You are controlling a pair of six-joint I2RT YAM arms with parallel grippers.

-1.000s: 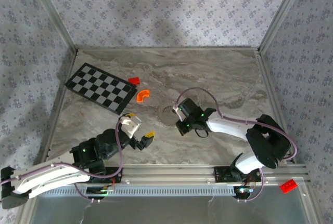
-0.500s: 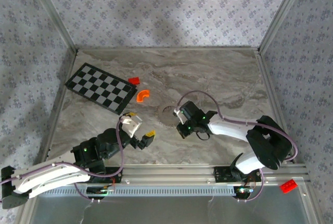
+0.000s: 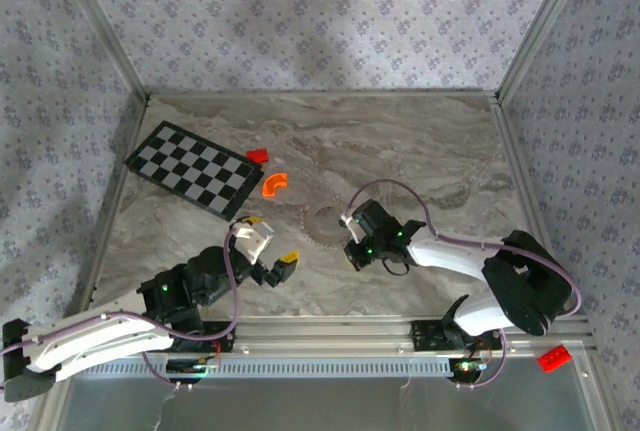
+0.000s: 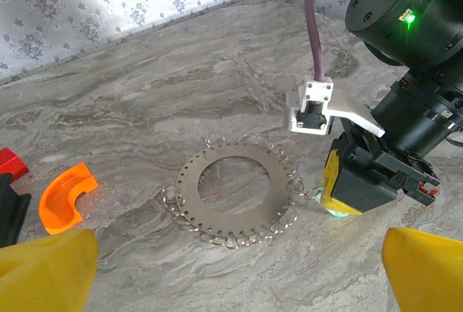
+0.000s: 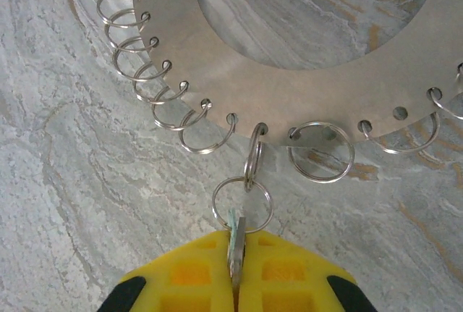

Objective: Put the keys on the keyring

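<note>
right gripper: clenched on the tiny pale whitish-green oblong key
key: hooked on a small split ring, chained to rim of flat silvery fringed metal keyring
keyring: lying flat on grey marbled table
left gripper: spread wide, nothing in it, near keyring

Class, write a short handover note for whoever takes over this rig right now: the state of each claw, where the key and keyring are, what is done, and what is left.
Left claw: open, holding nothing, to the left of the keyring.
Right claw: shut on the key, at the keyring's near rim.
The keyring lies flat on the table.
Done: the key's split ring appears linked to a rim loop.
Left: open the right claw, back away, and check the key stays on.
</note>
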